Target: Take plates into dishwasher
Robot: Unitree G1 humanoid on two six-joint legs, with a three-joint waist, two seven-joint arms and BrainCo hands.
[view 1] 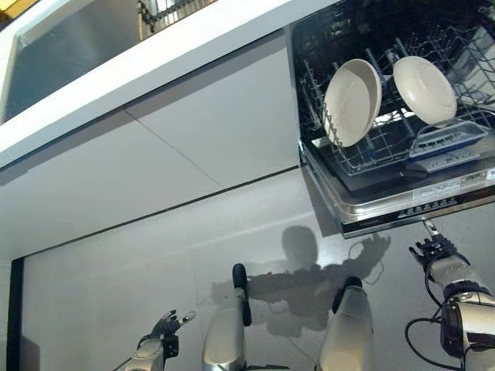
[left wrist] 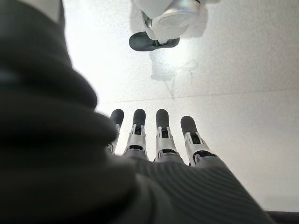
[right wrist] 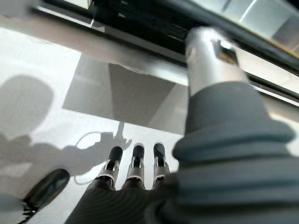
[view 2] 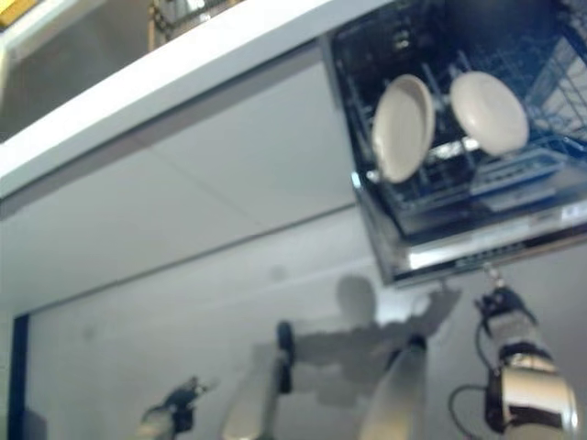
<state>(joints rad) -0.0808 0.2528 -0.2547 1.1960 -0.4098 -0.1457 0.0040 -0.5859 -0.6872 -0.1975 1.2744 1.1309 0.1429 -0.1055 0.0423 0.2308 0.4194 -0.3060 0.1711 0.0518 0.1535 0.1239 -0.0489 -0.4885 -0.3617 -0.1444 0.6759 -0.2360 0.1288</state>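
Observation:
Two cream plates stand on edge in the pulled-out lower rack [view 1: 370,157] of the open dishwasher at the upper right: one plate [view 1: 353,102] on the left and another plate [view 1: 425,90] to its right. My left hand [view 1: 158,334] hangs low at the lower left, open and empty; its fingers [left wrist: 163,135] point at a slant toward the floor. My right hand [view 1: 437,253] hangs just below the front edge of the dishwasher door [view 1: 418,209], open and empty, with its fingers [right wrist: 135,168] relaxed.
A white counter [view 1: 155,69] runs across the top with a steel sink [view 1: 69,46] at the upper left and a wire dish rack [view 1: 166,9] to its right. White cabinet fronts [view 1: 193,147] lie below the counter. Pale floor [view 1: 116,270] fills the lower part.

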